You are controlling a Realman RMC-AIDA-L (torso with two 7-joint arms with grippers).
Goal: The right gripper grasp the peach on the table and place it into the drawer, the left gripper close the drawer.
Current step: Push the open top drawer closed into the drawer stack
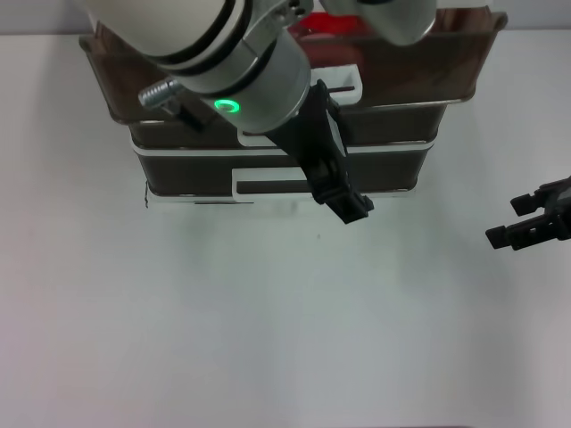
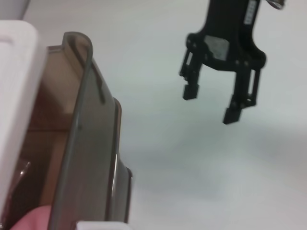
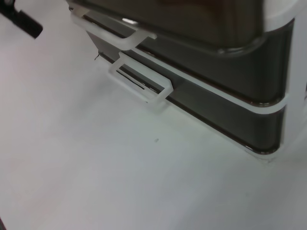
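At the stack front, I see the left pincer (image 1: 343,198) hanging by the drawer (image 1: 294,67), whether it's clenched I cannot tell. Right pincer (image 1: 526,223) released over bare surface (image 1: 268,312), well apart. Only the left wrist view shows the peach (image 2: 33,219), a cut-off pink sliver inside the drawer.

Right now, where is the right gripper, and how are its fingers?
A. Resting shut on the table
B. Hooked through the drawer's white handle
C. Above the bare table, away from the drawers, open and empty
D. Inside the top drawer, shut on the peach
C: the left wrist view shows the right gripper over the bare table, fingers spread with nothing between them, apart from the drawer.
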